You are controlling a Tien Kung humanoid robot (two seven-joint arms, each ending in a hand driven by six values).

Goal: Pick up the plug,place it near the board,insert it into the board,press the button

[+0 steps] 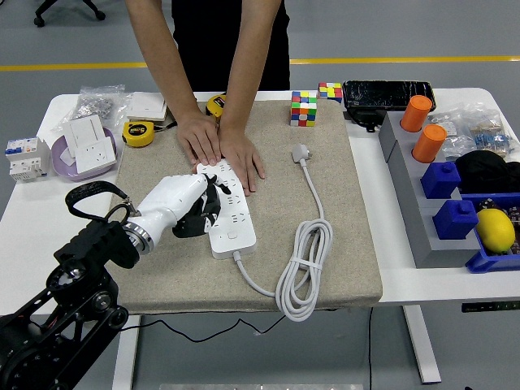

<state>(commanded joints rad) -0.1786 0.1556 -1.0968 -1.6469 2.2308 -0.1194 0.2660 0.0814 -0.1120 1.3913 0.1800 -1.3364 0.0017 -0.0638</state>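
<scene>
A white power strip (231, 219) lies on the tan mat (357, 236), running from mid-left toward the person. A black plug adapter (197, 221) sits at the strip's left edge, its thin black cable trailing left. My left hand (207, 203) is white, reaches in from the lower left and has its fingers curled over the black plug, which it mostly hides. The person's two hands (219, 146) press flat on the strip's far end. The strip's own white cord (305, 268) lies coiled to the right, ending in a white plug (301, 152). My right arm is out of view.
Two Rubik's cubes (304, 108) and a black device (387, 93) lie at the back. Tape measures (139, 133) and a purple bowl (58, 153) holding a wall socket stand at the left. A grey rack (406, 175) with orange cylinders, blue blocks and a lemon (496, 230) is at the right.
</scene>
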